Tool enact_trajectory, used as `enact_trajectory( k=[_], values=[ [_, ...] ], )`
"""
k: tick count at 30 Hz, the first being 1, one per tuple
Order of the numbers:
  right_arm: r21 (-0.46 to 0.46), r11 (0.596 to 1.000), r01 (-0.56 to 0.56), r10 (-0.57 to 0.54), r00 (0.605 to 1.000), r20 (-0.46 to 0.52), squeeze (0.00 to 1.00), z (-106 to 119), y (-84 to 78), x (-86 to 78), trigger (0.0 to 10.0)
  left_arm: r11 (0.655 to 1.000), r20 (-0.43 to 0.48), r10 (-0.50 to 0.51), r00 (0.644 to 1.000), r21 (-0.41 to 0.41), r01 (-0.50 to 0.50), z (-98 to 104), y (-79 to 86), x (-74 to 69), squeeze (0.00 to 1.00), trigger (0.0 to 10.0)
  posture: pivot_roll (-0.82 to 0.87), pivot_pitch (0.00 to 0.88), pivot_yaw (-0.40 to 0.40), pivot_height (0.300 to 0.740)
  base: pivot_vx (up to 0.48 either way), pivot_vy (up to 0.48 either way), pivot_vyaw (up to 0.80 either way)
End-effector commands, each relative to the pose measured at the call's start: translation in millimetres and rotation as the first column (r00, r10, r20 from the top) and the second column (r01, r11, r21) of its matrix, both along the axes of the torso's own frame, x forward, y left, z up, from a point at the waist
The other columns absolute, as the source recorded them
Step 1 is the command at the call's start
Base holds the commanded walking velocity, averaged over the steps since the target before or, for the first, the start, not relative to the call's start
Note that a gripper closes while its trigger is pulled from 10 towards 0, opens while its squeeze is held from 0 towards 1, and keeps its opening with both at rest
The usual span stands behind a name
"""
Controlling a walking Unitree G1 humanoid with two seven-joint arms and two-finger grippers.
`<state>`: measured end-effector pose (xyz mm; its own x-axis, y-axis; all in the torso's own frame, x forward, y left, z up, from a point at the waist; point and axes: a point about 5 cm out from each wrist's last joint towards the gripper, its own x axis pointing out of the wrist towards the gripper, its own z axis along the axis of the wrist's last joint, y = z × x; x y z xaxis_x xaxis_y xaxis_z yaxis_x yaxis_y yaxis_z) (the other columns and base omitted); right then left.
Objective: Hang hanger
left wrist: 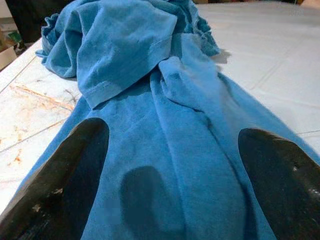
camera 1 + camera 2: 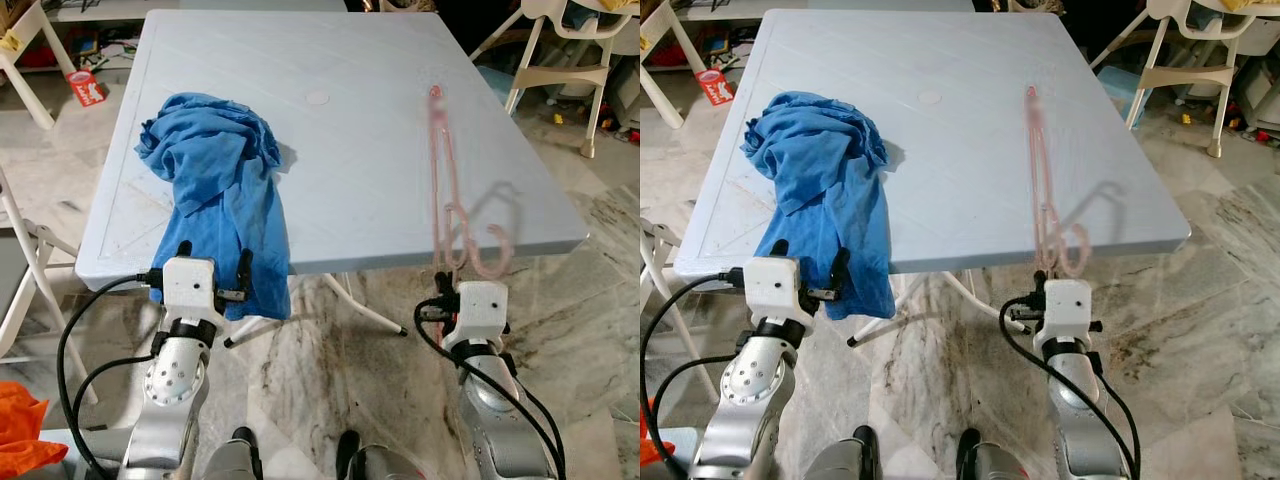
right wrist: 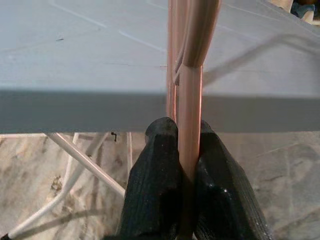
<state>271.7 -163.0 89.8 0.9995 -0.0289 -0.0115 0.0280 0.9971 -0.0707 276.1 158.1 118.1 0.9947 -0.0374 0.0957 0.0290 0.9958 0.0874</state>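
A pink plastic hanger [image 2: 443,170] lies lengthwise on the right side of the pale blue table [image 2: 350,130], with its hook [image 2: 490,258] sticking out past the near edge. My right gripper [image 3: 187,137] is just below that edge, shut on the hanger's near end. A crumpled blue cloth [image 2: 215,160] covers the table's left side and drapes over the near edge. My left gripper [image 1: 170,200] is open at that edge, both black fingers over the hanging cloth.
A white folding chair [image 2: 25,270] stands at the left and a white high chair [image 2: 560,60] at the back right. An orange cloth [image 2: 20,425] lies at the lower left. A red box [image 2: 85,87] sits on the marble floor beyond the table.
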Motion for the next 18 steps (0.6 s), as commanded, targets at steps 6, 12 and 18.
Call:
enact_trajectory(
  k=[6, 12, 18],
  values=[
    [-0.009, 0.998, 0.066, -0.066, 0.997, -0.030, 0.00, -4.9, -31.6, -24.0, 10.0, 1.000, -0.105, 0.020, 0.994, 0.022, -0.018, -24.6, 19.0, -16.7, 0.00, 10.0, -0.03, 0.196, -0.004, 0.740, 0.000, 0.000, 0.00],
    [-0.019, 0.995, 0.098, -0.099, 0.994, -0.054, 0.00, -6.7, -44.0, -41.6, 10.0, 0.998, -0.169, 0.048, 0.984, 0.045, -0.041, -39.7, 30.2, -30.1, 0.00, 10.0, -0.05, 0.207, -0.011, 0.740, 0.000, 0.000, 0.00],
    [-0.006, 0.997, 0.082, -0.082, 0.996, -0.037, 0.00, -0.9, -37.2, -40.5, 10.0, 0.998, -0.153, 0.043, 0.987, 0.050, -0.036, -37.0, 27.3, -25.6, 0.00, 10.0, -0.05, 0.204, -0.018, 0.740, 0.000, 0.000, 0.00]
  ],
)
